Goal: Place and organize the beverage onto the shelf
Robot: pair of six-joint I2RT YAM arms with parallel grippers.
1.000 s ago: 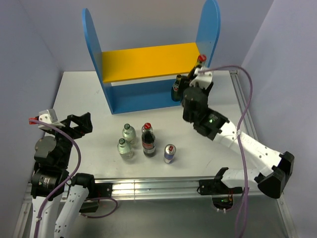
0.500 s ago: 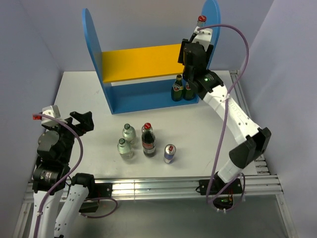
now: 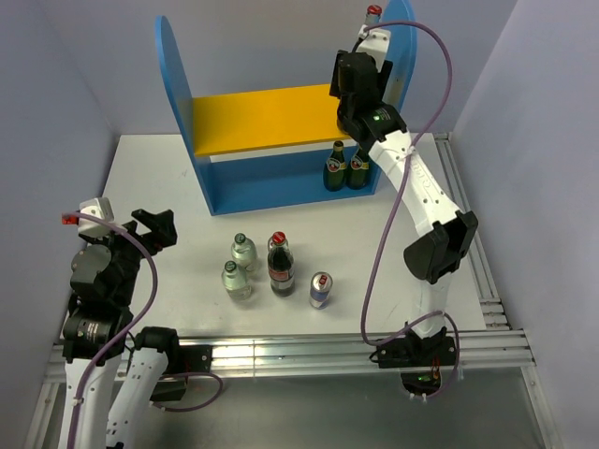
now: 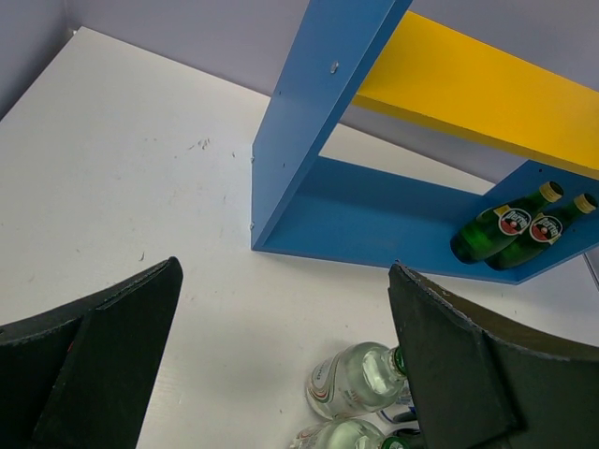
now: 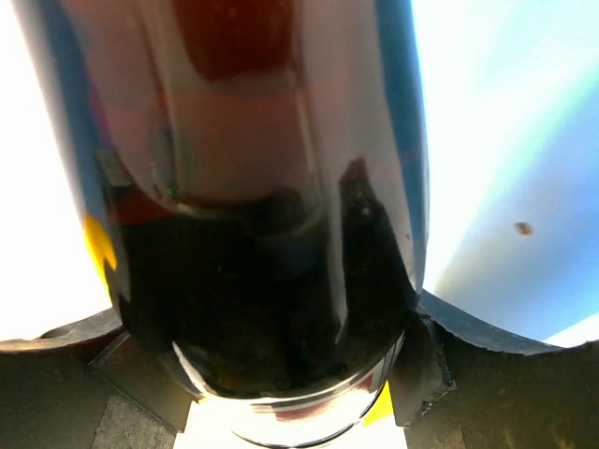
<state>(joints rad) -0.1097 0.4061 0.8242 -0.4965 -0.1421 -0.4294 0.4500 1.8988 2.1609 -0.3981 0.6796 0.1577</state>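
The blue shelf [image 3: 174, 75] stands at the back of the table, with a yellow upper board [image 3: 262, 120]. My right gripper [image 3: 351, 90] hovers over the board's right end, shut on a shiny red-capped bottle [image 5: 271, 234] that fills the right wrist view; from above the bottle is partly hidden by the gripper. On the table in front stand two clear green-capped bottles [image 3: 243, 251] [image 3: 236, 279], a cola bottle [image 3: 280, 265] and a slim can [image 3: 320, 290]. My left gripper [image 3: 155, 228] [image 4: 285, 271] stands open at the left, apart from the clear bottles [image 4: 360, 379].
Two green glass bottles [image 3: 335, 166] [image 3: 358, 168] stand on the shelf's lower level at its right end, also seen in the left wrist view as green bottles [image 4: 505, 224]. The tall right side panel [image 3: 401, 47] is just behind my right gripper. Purple walls close in both sides.
My right arm has risen from beside the green bottles on the lower level to above the yellow board's right end. The left arm shifted slightly, then held still.
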